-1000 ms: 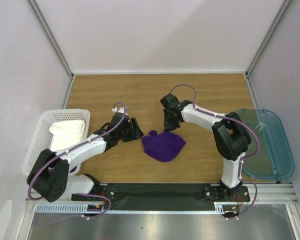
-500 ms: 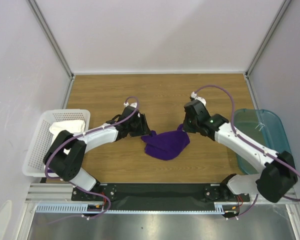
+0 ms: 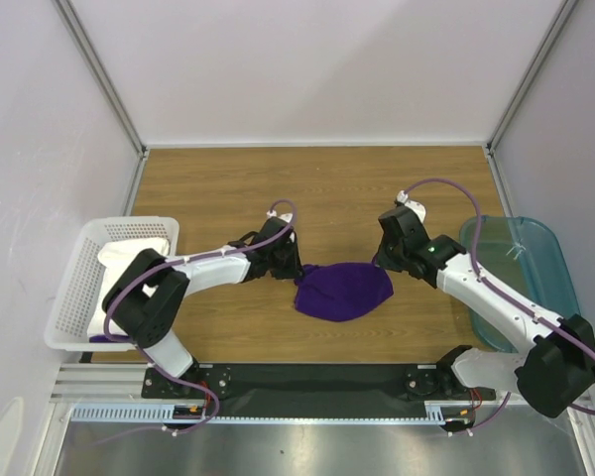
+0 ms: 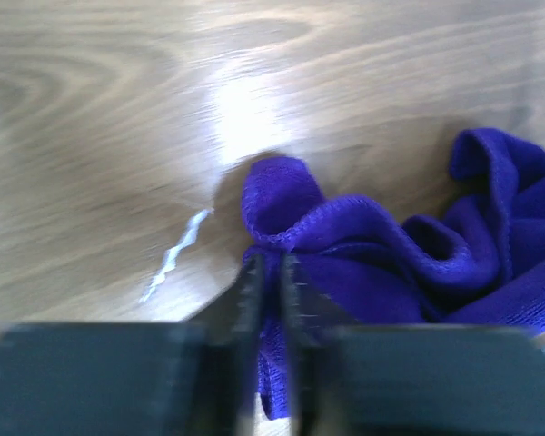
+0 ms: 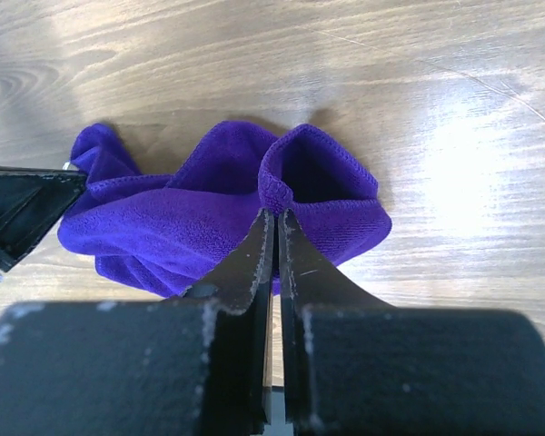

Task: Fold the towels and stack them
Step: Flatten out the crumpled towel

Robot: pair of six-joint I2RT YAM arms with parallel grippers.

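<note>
1. Shows one purple towel [image 3: 343, 291] bunched in a rounded heap on the wooden table [image 3: 307, 188], near the middle and between the two pincers.
2. Places the left gripper [image 3: 296, 270] at the towel's 10 o'clock edge. From its wrist camera, shows the two fingers nearly together, pinching a rolled purple hem, with cloth filling the thin gap.
3. Places the right gripper [image 3: 382, 266] at the towel's 2 o'clock edge, clamped tight on a raised loop of the same cloth, as its wrist camera shows.
4. Shows the cloth between the two grips sagging onto the wood in soft folds.
5. Has a white perforated basket [image 3: 79, 288] at 9 o'clock, well apart at the table's left edge, with a white towel [image 3: 134, 258] heaped inside.
6. Has a teal bin [image 3: 535, 288] at 3 o'clock, well apart at the right edge.
7. Sets the left arm across the stretch between basket and purple towel, and the right arm across the stretch between bin and purple towel.
</note>
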